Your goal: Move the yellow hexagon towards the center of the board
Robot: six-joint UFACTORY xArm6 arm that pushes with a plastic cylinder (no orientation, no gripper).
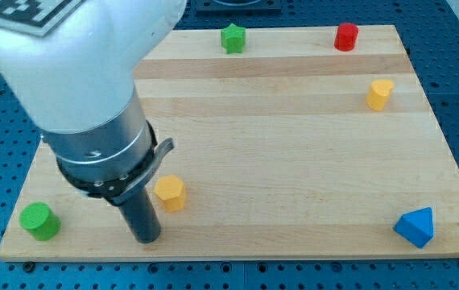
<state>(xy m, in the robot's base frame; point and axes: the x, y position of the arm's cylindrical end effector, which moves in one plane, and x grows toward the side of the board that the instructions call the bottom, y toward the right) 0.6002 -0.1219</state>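
Observation:
The yellow hexagon (169, 192) lies on the wooden board (294, 153) at the lower left. My tip (147, 239) rests on the board just below and left of the hexagon, very close to it; I cannot tell if they touch. The large white and grey arm body covers the view's upper left and hides the board behind it.
A green cylinder (39, 221) sits at the bottom left corner. A green star (233, 38) and a red cylinder (345, 36) stand along the top edge. A yellow block (380, 94) is at the upper right. A blue triangular block (416, 226) is at the bottom right.

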